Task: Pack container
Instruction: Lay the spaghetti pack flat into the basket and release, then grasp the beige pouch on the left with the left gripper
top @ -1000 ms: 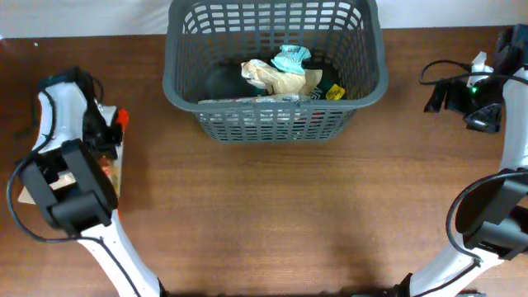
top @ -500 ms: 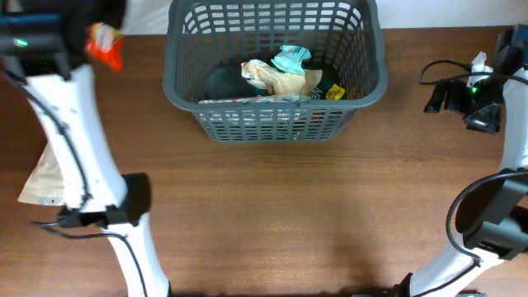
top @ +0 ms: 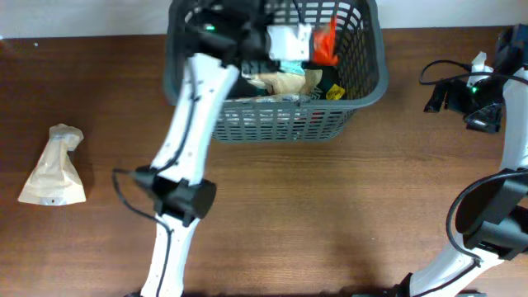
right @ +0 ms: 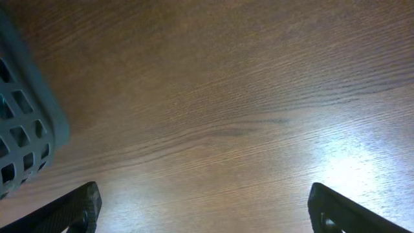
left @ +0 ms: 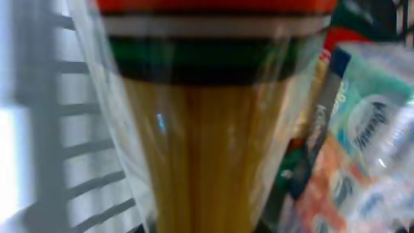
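Note:
The container, a dark grey lattice basket (top: pixel 186 82), stands at the back middle of the table. It holds a tan packet (top: pixel 285 81), a teal packet (top: pixel 290 66) and dark items. My left gripper (top: pixel 307 41) is over the basket's inside, shut on a clear spaghetti packet with an orange-red end (top: pixel 327 43). In the left wrist view the packet (left: pixel 207 149) fills the frame, with the basket wall (left: pixel 84 149) to its left and a teal packet (left: pixel 375 123) to its right. My right gripper (top: pixel 474 103) is open and empty over the table, to the right of the basket (right: pixel 26 123).
A tan paper bag (top: pixel 54 169) lies on the table at the far left. The brown wooden table (top: pixel 330 214) stretches in front of the basket. Black cables (top: pixel 437 70) loop near the right arm.
My left arm has swung from the far left of the table up and right to over the basket, carrying the spaghetti packet. The paper bag now lies uncovered. The right arm has not moved.

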You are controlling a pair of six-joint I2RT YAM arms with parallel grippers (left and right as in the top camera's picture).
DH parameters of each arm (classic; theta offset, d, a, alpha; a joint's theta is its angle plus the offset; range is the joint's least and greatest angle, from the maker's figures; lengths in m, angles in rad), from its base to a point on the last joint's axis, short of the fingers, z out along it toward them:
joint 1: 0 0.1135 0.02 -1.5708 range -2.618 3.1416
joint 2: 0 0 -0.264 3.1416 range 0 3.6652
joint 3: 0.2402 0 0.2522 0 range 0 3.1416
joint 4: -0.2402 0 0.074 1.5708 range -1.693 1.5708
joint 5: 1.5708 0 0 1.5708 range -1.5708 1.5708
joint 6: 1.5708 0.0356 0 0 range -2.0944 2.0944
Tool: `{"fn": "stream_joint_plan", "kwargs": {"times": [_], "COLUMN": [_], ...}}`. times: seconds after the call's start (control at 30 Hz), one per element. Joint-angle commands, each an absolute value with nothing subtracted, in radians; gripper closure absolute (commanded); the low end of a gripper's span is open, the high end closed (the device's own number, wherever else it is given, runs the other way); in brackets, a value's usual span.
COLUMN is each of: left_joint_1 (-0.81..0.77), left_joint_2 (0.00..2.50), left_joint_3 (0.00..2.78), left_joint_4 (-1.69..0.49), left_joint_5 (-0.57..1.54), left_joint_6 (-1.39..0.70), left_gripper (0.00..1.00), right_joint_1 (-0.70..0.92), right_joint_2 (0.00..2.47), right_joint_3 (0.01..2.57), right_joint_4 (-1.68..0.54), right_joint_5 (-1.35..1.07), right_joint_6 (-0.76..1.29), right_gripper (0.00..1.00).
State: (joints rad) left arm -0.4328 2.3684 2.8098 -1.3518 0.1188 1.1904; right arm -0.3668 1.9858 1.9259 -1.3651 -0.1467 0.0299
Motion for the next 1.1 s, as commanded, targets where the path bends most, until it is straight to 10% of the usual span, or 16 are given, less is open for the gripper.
{"fn": "stream_joint_plan", "kwargs": {"times": [0.0, 0.07, 0.17, 0.6, 1.07], "left_joint_1": [-0.446, -0.449, -0.449, -0.347, 0.215], "left_joint_2": [2.394, 2.413, 2.426, 2.239, 1.969], "left_joint_3": [2.750, 2.737, 2.736, 2.885, 2.550], "left_joint_4": [-1.317, -1.311, -1.310, -1.383, -1.578], "left_joint_5": [0.022, -0.004, -0.036, -0.228, -0.067], "left_joint_6": [1.248, 1.208, 1.139, 0.739, 0.418], "left_gripper": [0.98, 0.79, 0.01, 0.01, 0.01], "right_joint_1": [-0.367, -0.367, -0.367, -0.367, -0.367], "right_joint_2": [1.987, 1.987, 1.987, 1.987, 1.987], "right_joint_3": [1.921, 1.921, 1.921, 1.921, 1.921], "right_joint_4": [-1.365, -1.365, -1.365, -1.365, -1.365], "right_joint_5": [-0.145, -0.145, -0.145, -0.145, -0.145], "right_joint_6": [0.039, 0.039, 0.039, 0.039, 0.039], "right_gripper": [0.01, 0.01, 0.01, 0.01, 0.01]}}
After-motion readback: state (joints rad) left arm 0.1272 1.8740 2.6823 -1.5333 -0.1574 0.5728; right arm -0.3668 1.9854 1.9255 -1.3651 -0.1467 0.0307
